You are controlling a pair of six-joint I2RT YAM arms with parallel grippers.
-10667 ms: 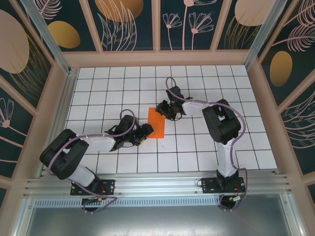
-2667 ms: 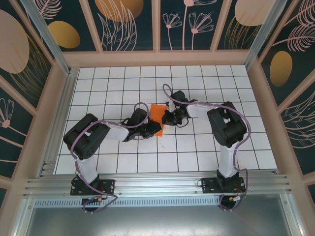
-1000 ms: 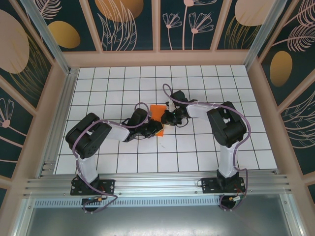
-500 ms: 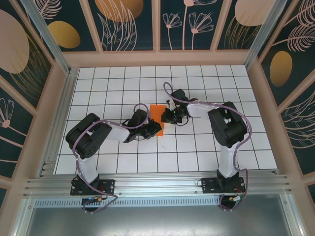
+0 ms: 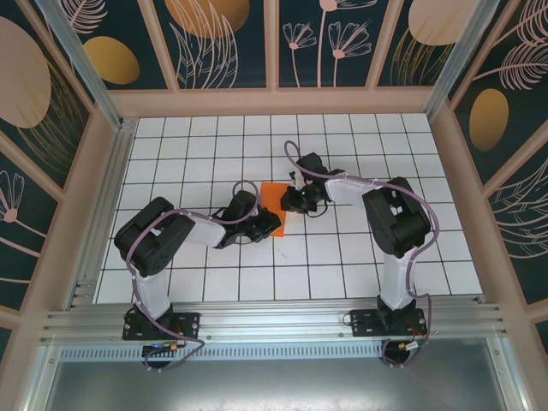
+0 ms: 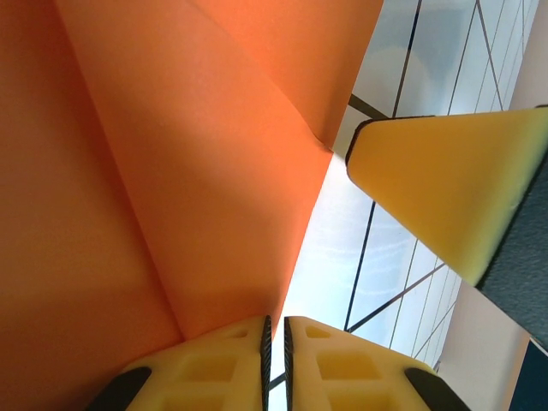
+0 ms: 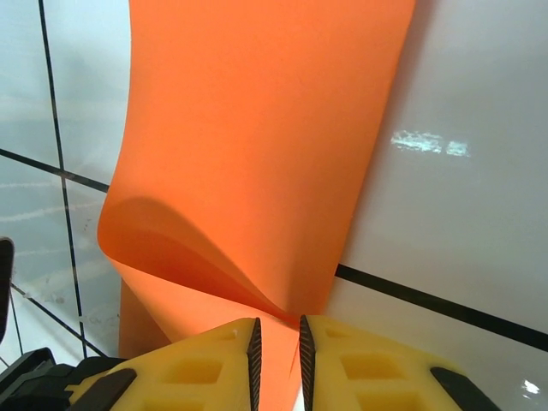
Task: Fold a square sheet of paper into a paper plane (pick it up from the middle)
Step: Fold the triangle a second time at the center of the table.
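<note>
The square sheet of paper (image 5: 274, 197) lies near the middle of the desk (image 5: 342, 257), a little toward 12 o'clock. It is no longer a flat square. In the right wrist view an upper layer curls up and over, so this looks like an early fold in the making rather than a finished crease.

The left claw (image 5: 267, 224) sits at the sheet's 6 o'clock end. In its own view its jaws are all but closed and the orange edge runs down into the slit between them, so it appears clenched on the paper (image 6: 171, 171). The right claw (image 5: 295, 204) comes in from the 3 o'clock side and is still partly open. The curled layer of the paper (image 7: 257, 128) tapers straight into its narrow gap. The right claw's yellow pad (image 6: 445, 184) hangs just beside the paper's edge in the left wrist view, so the two claws are working close together.

The next move likely calls for one claw to anchor its end while the other carries the raised layer across. The edges need to meet squarely, and the bend then needs pressing flat against the desk. With paper this thin, pulling the two ends against each other could tear or skew it.
</note>
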